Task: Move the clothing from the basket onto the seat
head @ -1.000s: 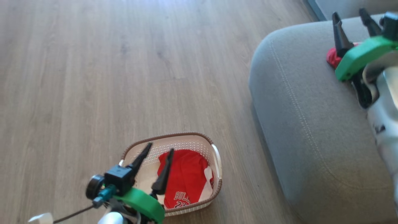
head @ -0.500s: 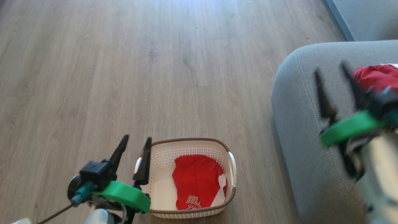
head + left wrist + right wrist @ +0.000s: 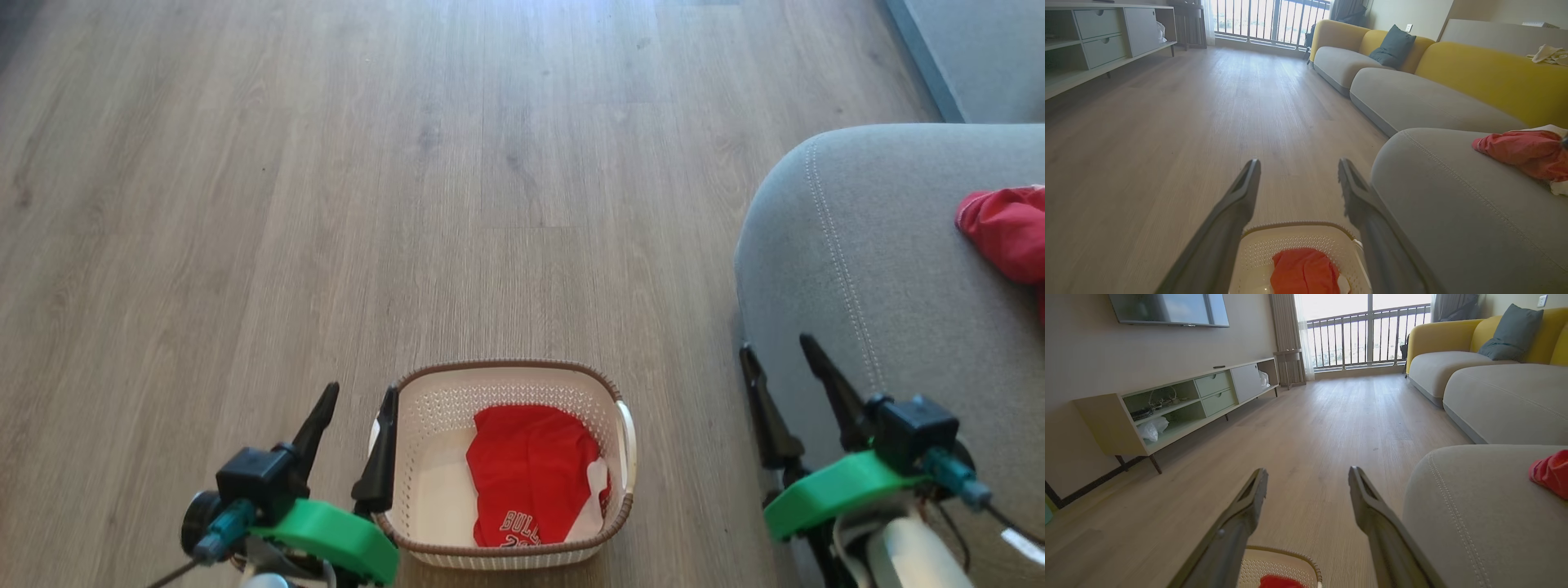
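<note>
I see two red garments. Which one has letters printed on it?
The red garment lying in the basket: letters show near its lower edge. The other garment, crumpled on the grey seat, shows none.

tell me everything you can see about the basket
The basket is a small rectangular cream plastic tub with perforated walls, a brown braided-look rim and white side handles. It stands upright on the wood floor, left of the grey seat and apart from it. One red garment with white trim and printed letters lies inside, toward its right side.

Overhead head, low wrists, common basket (image 3: 506, 365)
</note>
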You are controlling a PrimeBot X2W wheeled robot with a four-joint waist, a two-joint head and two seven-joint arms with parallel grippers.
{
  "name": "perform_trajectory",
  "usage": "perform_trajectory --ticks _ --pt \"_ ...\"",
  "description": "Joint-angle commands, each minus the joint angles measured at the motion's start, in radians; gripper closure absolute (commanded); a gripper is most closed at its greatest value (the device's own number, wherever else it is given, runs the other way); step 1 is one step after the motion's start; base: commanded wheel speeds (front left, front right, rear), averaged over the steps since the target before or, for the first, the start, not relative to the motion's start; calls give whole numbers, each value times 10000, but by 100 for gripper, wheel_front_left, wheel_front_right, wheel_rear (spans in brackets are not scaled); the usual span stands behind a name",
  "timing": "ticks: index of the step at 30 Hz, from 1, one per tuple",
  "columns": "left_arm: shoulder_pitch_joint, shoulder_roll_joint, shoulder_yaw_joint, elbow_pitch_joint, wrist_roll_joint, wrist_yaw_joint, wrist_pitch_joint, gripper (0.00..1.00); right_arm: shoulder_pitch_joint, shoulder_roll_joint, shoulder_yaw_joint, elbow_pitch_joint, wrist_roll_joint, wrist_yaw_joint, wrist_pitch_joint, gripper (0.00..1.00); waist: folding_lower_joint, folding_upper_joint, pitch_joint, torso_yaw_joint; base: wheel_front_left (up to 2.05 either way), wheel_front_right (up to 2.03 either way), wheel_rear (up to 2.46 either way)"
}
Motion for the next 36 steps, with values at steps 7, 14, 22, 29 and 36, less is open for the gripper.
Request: perform_trajectory --ticks 7,14,22,29,36 --pt "-178 -22 192 -260 231 125 -51 0 314 452 -146 -829 -475 -2 -64 0 1 -1 111 -76 0 0 0" --pt "-100 -22 103 -154 366 186 -51 0 904 678 -386 -1078 -827 -2 -64 0 1 -1 204 -110 0 0 0" --pt "-171 -22 59 -66 387 148 -51 0 847 699 -168 -1031 -1282 -2 -64 0 1 -1 344 -117 0 0 0" --pt "-184 -22 23 -68 412 147 -51 0 792 701 -369 -1088 -1083 -2 -64 0 1 -1 378 -97 0 0 0" --pt "-216 -22 148 -344 491 383 -51 0 708 702 -597 -1137 -883 -2 -64 0 1 -1 399 -107 0 0 0"
